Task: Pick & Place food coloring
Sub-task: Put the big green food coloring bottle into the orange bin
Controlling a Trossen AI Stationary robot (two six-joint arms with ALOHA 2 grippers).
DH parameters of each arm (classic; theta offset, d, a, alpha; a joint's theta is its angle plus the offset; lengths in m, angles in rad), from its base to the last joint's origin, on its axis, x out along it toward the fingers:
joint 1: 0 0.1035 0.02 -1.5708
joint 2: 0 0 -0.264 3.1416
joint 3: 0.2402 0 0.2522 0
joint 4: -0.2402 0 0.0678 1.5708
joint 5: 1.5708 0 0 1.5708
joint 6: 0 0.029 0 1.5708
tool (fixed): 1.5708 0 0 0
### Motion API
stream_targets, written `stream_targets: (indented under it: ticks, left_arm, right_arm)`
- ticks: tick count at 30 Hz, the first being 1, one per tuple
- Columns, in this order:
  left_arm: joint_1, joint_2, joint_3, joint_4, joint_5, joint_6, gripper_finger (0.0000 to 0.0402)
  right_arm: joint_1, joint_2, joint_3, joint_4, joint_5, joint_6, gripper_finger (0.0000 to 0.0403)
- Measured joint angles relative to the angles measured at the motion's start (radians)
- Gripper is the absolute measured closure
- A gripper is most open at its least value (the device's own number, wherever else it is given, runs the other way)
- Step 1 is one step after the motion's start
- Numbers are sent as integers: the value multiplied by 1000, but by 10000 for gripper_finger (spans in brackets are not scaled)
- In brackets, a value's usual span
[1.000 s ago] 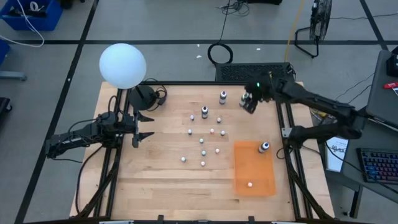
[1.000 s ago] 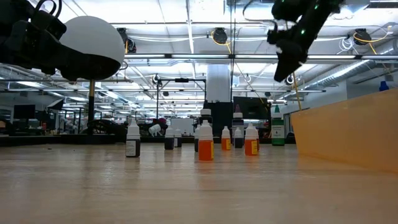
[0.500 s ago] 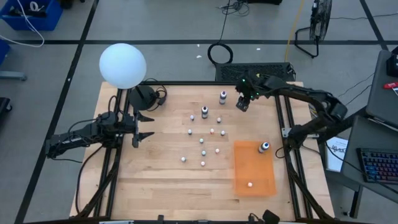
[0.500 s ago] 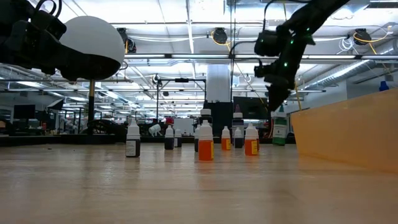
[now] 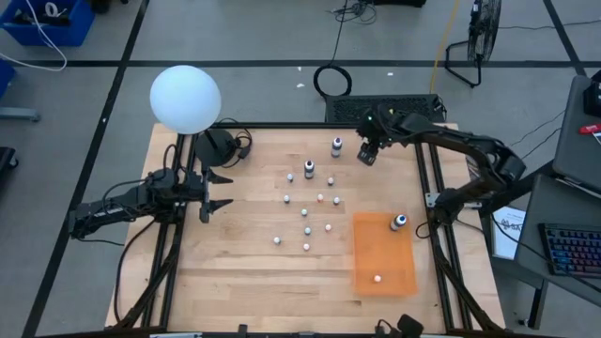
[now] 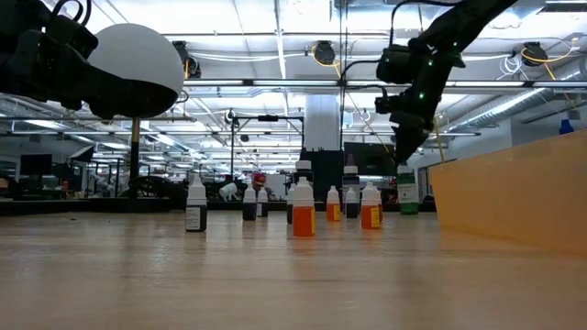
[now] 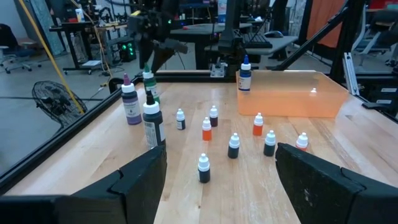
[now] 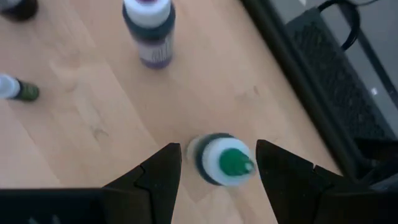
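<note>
- Descent of the right gripper (image 8: 217,163) over the small dark bottle with a green pointed cap (image 8: 221,160) is judged to be the step in hand; the bottle is seen between the two dark fingers (image 8: 152,180) in the right wrist view, slightly off-centre.
- Centring over the green cap is advised before lowering, so neither finger clips the shoulder and tips the bottle; it stands close to the black table rail (image 8: 292,68), so room on that side is limited.
- Closing should be held until the fingers are level with the bottle body, not the narrow cap.
- Right gripper (image 5: 368,155) is placed at the upper right of the high view; jaws are parted, nothing is gripped, and no contact with the bottle can be confirmed.
- Purple-capped bottle (image 8: 149,31) is seen nearby, apart from the fingers; it should not be brushed.
- Left gripper (image 5: 218,191) is parked wide open at the left of the high view, holding nothing.
- Remaining tiny bottles (image 5: 307,212) are scattered mid-table; one blue-capped bottle (image 5: 400,222) and a small white-topped one (image 5: 377,278) already stand on the orange rectangular box (image 5: 371,253) at lower right.
</note>
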Motion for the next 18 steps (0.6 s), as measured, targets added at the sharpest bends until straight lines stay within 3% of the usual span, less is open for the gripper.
stream_targets:
  ticks: [3,9,13,18]
  left_arm:
    - [0,0,0,0,0,0,103]
    - [0,0,0,0,0,0,103]
    - [0,0,0,0,0,0,103]
    - [0,0,0,0,0,0,103]
  right_arm:
    - [0,-30,0,5,17,0,206]
    - [-5,-55,0,-28,148,22,206]
    - [-21,-55,-1,-89,52,49,206]
    - [-25,-55,-1,-90,20,57,206]
